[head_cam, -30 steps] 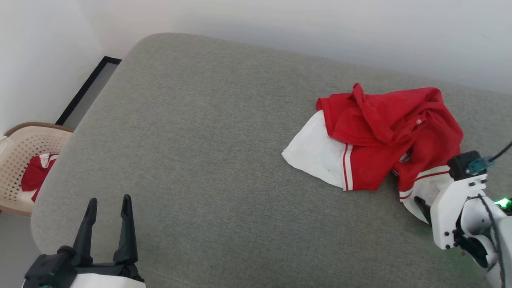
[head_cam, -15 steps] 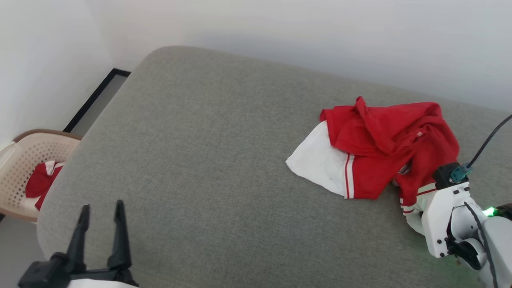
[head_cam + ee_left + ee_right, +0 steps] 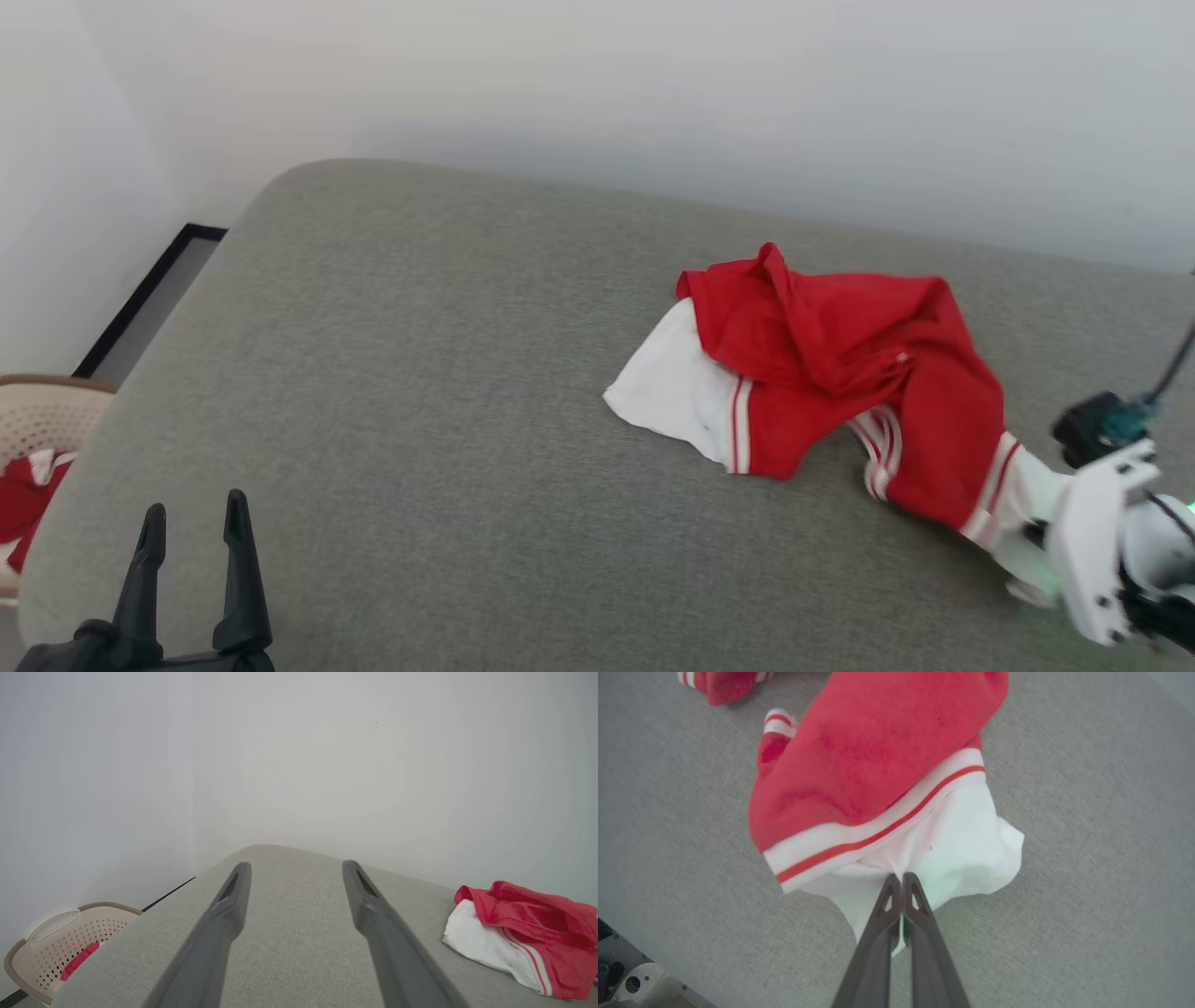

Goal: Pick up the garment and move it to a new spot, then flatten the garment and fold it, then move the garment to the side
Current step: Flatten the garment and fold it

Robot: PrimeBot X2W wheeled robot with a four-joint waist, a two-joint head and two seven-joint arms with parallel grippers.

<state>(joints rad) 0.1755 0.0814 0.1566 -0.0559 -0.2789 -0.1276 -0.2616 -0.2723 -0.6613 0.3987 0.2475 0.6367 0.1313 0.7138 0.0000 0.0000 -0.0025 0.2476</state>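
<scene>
The garment [image 3: 822,373], a red T-shirt with white sleeves and striped bands, lies crumpled on the grey cushioned surface [image 3: 448,392] at the right. My right gripper [image 3: 902,879] is shut on the white sleeve [image 3: 952,854] nearest it, and the fabric stretches from the pile toward it. In the head view that gripper [image 3: 1032,537] sits at the lower right, its fingers hidden behind the white wrist. My left gripper [image 3: 191,523] stands open at the lower left, with nothing between its fingers [image 3: 233,900]. The garment [image 3: 528,933] lies far to its right.
A beige perforated basket [image 3: 37,425] holding another red-and-white cloth [image 3: 23,499] stands on the floor left of the surface. White walls rise behind and to the left. A dark-framed strip [image 3: 140,299] runs along the floor by the left wall.
My right gripper has shut on the white sleeve and pulled it rightward, stretching the garment out of its pile. The head camera has shifted, so the whole scene sits lower and further left.
</scene>
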